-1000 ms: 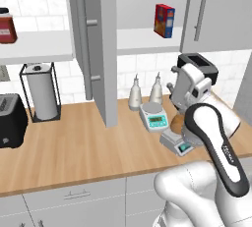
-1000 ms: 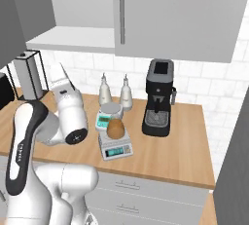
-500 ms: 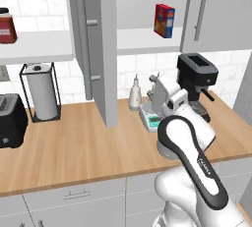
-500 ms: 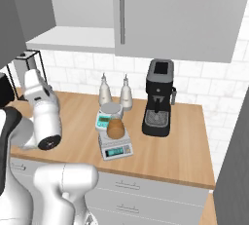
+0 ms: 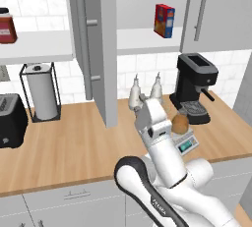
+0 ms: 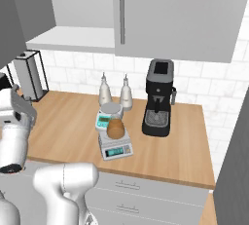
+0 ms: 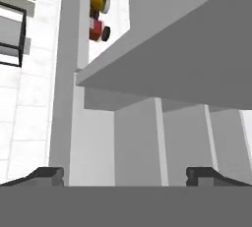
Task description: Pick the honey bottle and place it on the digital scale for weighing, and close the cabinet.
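The cabinet (image 5: 93, 49) has its door open, and a red-and-blue box (image 5: 164, 20) stands on its shelf. The honey bottle (image 6: 115, 128) sits on the digital scale (image 6: 115, 145), on the counter (image 6: 180, 151) beside the coffee machine (image 6: 158, 97). The left base view also shows a paper towel roll (image 5: 41, 93). In the hand view the gripper (image 7: 125, 174) has its jaws wide apart, holds nothing, and faces the cabinet from below.
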